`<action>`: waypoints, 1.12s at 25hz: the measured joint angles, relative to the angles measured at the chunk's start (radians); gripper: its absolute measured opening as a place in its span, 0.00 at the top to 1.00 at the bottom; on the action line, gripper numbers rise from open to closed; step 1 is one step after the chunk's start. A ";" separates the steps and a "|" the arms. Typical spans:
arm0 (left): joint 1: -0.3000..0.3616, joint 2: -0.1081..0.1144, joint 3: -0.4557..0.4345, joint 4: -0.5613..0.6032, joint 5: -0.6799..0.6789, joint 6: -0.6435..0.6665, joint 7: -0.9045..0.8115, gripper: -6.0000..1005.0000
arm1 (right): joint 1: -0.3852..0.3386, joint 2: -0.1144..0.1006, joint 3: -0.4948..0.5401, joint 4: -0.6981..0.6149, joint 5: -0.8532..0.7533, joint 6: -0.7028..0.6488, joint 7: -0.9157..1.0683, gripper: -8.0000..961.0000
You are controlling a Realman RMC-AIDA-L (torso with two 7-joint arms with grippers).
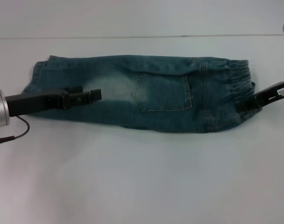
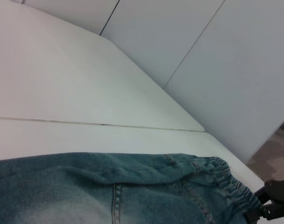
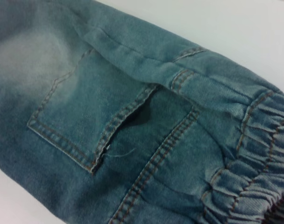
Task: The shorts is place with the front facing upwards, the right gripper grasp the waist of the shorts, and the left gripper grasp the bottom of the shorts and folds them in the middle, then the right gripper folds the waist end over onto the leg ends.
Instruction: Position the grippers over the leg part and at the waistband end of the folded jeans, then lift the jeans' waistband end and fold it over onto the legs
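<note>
The shorts lie flat along the white worktop, already doubled lengthwise, the back pocket showing. Denim looks soft but fairly heavy, likely to sag and slide; the puckered waist offers the surest hold. The right claw touches that waist; whether it is clamped, I cannot tell. The left claw hovers over the leg side of the shorts, fingers wide open and holding nothing. Pale wall panels stand beyond the shorts.

The head view looks down on the table. The right wrist view sits low and close, the left looks wider across the table, both sharing the shorts' pocket and waistband.
</note>
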 joint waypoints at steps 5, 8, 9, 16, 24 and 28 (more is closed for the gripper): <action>0.000 -0.007 0.000 0.001 -0.001 -0.004 0.005 0.09 | -0.003 -0.002 0.005 -0.004 0.000 -0.016 0.000 0.71; -0.002 -0.024 -0.006 0.008 -0.025 -0.021 0.014 0.14 | -0.004 -0.007 0.005 -0.005 0.003 -0.029 0.000 0.78; -0.003 -0.035 -0.009 0.010 -0.046 -0.030 0.030 0.15 | -0.005 -0.009 0.006 -0.008 0.003 -0.031 0.002 0.80; -0.063 -0.110 0.017 -0.089 -0.287 -0.178 0.311 0.29 | -0.006 -0.012 0.013 -0.068 0.004 -0.107 0.025 0.90; -0.243 -0.112 0.025 -0.415 -0.534 -0.481 0.900 0.46 | -0.008 -0.013 0.029 -0.209 0.002 -0.271 0.053 0.90; -0.289 -0.112 -0.006 -0.566 -0.707 -0.580 1.349 0.63 | 0.002 -0.014 0.096 -0.280 0.020 -0.376 0.052 0.90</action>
